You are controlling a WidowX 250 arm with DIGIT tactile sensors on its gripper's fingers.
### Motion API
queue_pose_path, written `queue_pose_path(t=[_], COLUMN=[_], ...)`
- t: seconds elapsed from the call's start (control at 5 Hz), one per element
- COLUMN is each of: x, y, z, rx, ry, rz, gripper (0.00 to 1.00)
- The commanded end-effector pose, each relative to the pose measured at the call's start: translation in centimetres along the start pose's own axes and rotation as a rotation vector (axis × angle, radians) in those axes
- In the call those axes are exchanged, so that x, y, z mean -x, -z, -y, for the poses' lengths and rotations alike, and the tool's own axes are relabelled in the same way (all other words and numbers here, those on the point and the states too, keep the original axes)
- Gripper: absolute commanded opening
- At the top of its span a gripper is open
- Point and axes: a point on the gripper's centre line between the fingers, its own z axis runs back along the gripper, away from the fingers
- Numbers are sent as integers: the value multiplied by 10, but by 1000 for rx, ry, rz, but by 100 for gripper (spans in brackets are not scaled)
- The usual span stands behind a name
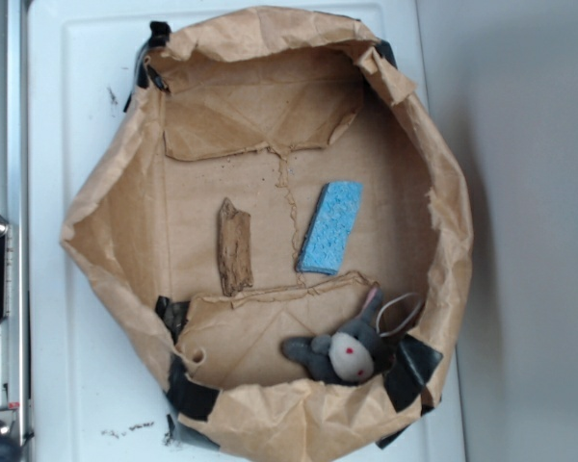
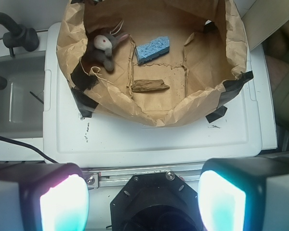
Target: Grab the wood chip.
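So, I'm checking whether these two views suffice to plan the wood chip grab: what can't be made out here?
- Underside of the wood chip: hidden in both views, since it lies flat on the paper.
- Fingers: the wrist view's bottom edge cuts them off and glare blurs them.
- Arm: the exterior view's left edge leaves only a black part showing.
- Plush toy: its lower body sits behind the paper bag rim, exterior view.

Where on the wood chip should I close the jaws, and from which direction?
Come straight down on the wood chip, closing across its narrow width near the middle. It lies flat on the paper floor, apart from the blue sponge, with ragged tapering ends.
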Motion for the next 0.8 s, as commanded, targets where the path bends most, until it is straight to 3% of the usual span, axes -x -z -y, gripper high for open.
queue_pose_path(t=[0.0,0.2,0.6], x=[0,-29,-29], y=[0,16,16], z=[0,-15,-15], rx=[0,2,2], ry=[0,-218,-218], rz=[0,57,57], gripper=[100,100,100])
